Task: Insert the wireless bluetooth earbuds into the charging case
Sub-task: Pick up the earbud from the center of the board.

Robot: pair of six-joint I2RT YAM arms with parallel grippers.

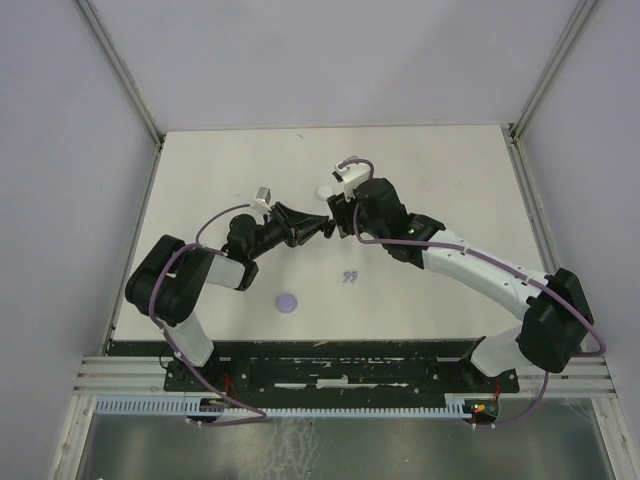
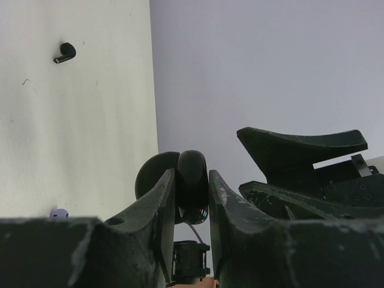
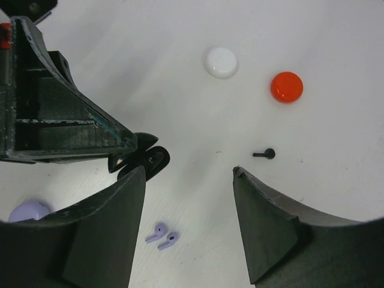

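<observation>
My left gripper (image 2: 192,173) is shut on a black charging case (image 2: 192,192), held on edge above the table with its lid (image 2: 150,175) swung open. In the top view the left gripper (image 1: 320,228) and my right gripper (image 1: 338,218) meet tip to tip over the middle of the table. The right gripper (image 3: 189,172) is open with nothing between its fingers, and the case (image 3: 147,159) sits just past its left finger. A pair of lavender earbuds (image 3: 162,236) lies on the table below it. One black earbud (image 3: 265,154) lies further right, also seen from the left wrist (image 2: 65,53).
A white round disc (image 3: 221,62) and a red round disc (image 3: 287,87) lie on the far part of the table. A lavender disc (image 1: 288,302) lies nearer the left arm's base. The table is walled in by grey panels.
</observation>
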